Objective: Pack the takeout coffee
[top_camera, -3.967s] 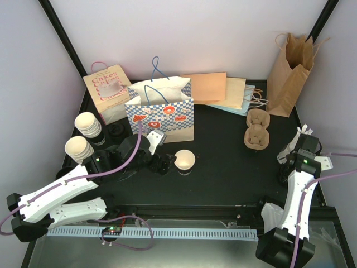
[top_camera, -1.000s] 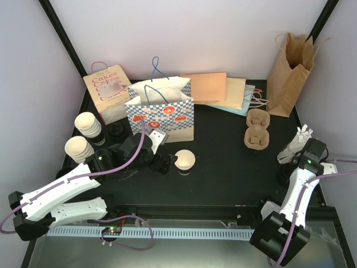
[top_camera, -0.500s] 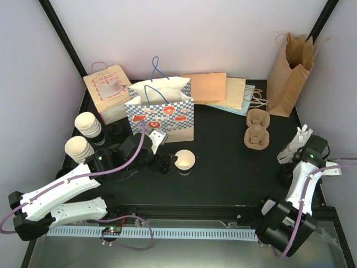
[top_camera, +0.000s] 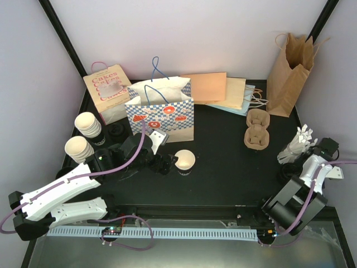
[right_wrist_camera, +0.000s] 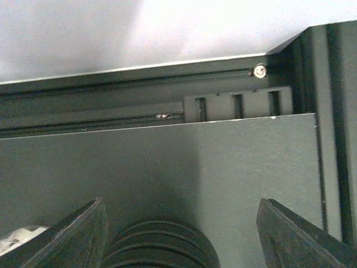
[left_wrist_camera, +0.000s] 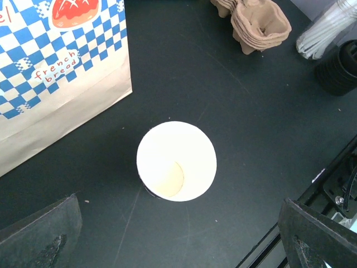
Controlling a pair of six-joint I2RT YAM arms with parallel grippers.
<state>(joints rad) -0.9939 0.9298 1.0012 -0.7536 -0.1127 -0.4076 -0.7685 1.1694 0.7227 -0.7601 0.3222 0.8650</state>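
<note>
One cream paper cup [top_camera: 184, 160] stands upright and lidless in the middle of the black table [top_camera: 234, 167]; the left wrist view looks straight down into this cup [left_wrist_camera: 176, 161]. My left gripper [top_camera: 164, 163] sits just left of it, open, its fingers wide apart and touching nothing [left_wrist_camera: 179, 209]. A stack of black lids [left_wrist_camera: 340, 70] rests near the right edge beside the straws. In the right wrist view these lids [right_wrist_camera: 159, 245] lie low between the fingers of my right gripper [right_wrist_camera: 181, 202], which is open; neither finger touches them. My right arm [top_camera: 310, 170] is folded at the right edge.
Two stacks of spare cups [top_camera: 89, 124] [top_camera: 78, 148] stand at the left. A blue checked bag [top_camera: 162, 114] is behind the cup, a "Cakes" bag [top_camera: 107, 89] further left, and a brown bag [top_camera: 290, 72] at the back right. A cardboard carrier [top_camera: 256, 129] and straws [top_camera: 295, 146] are at the right.
My right gripper went from shut to open while its wrist swung out toward the table's right edge. The left arm and the cup have not moved.
</note>
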